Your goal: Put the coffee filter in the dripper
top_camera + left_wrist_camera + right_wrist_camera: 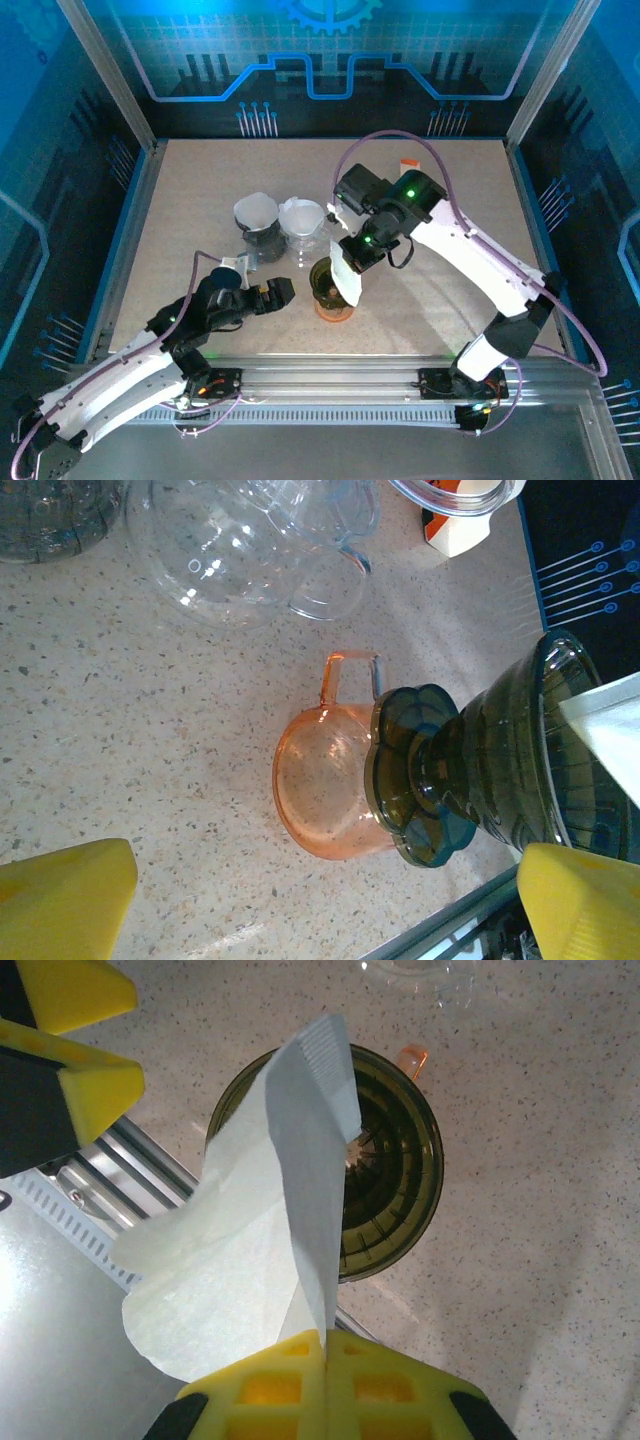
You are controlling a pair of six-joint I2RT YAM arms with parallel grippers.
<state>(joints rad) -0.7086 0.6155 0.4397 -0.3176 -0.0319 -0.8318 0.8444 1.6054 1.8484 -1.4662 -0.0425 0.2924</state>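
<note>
The dripper (328, 282) is dark olive glass and stands on an orange cup (335, 310) near the table's front middle. My right gripper (352, 262) hangs just above it, shut on the white paper coffee filter (346, 277). In the right wrist view the filter (260, 1230) hangs from the shut right gripper (325, 1345), its far tip over the dripper's ribbed mouth (395, 1190). My left gripper (281, 291) stands open just left of the cup. In its wrist view the cup (325, 800) and dripper (490, 770) lie between the yellow fingertips (65, 900), untouched.
A clear glass dripper (302, 222) and a dark cup holding a white filter (257, 215) stand just behind the orange cup. The clear glassware (240, 550) is close ahead of the left gripper. The table's metal front rail (330, 378) runs near the cup.
</note>
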